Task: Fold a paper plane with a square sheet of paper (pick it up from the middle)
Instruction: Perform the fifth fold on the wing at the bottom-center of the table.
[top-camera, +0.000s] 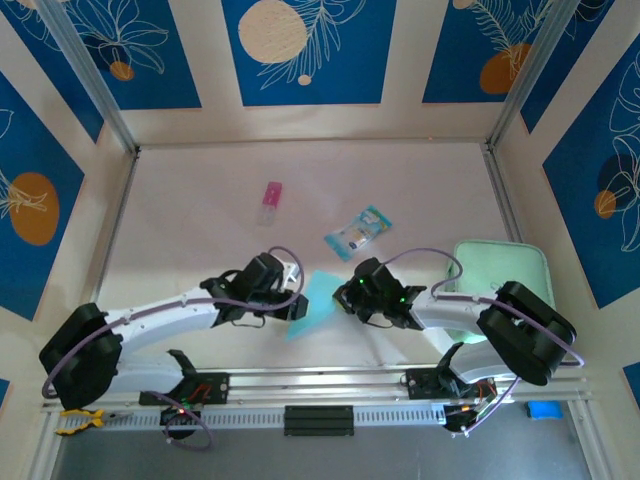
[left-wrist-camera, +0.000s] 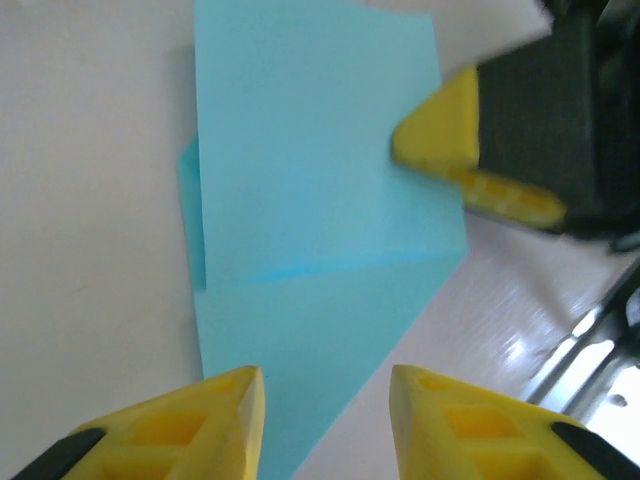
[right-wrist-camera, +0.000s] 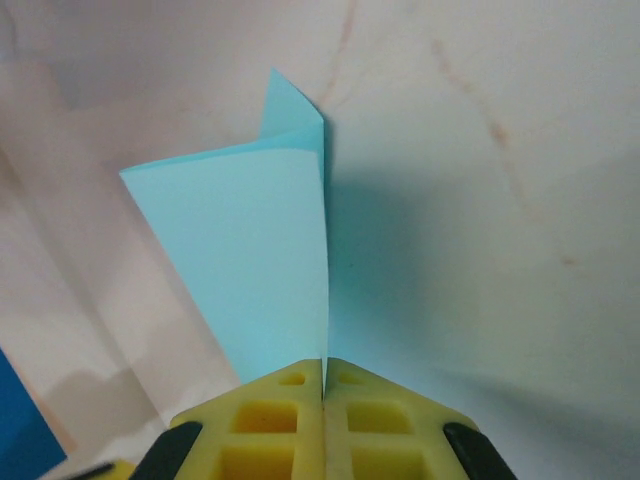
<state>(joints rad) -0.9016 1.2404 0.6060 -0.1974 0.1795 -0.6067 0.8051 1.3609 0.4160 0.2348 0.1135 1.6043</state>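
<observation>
One square sheet of paper (left-wrist-camera: 320, 200), right gripper (right-wrist-camera: 324, 365) pinching its edge, left gripper (left-wrist-camera: 325, 385) parted over it

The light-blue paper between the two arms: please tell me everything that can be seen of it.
The square sheet of paper is thin, plain light blue and unmarked. It is already folded: layers overlap, a slanted crease crosses it, and one corner sticks out sideways. It lies near the front of the pale table, between both arms. The right gripper has its jaws shut on one edge; the left gripper holds its jaws apart over the opposite end.
</observation>
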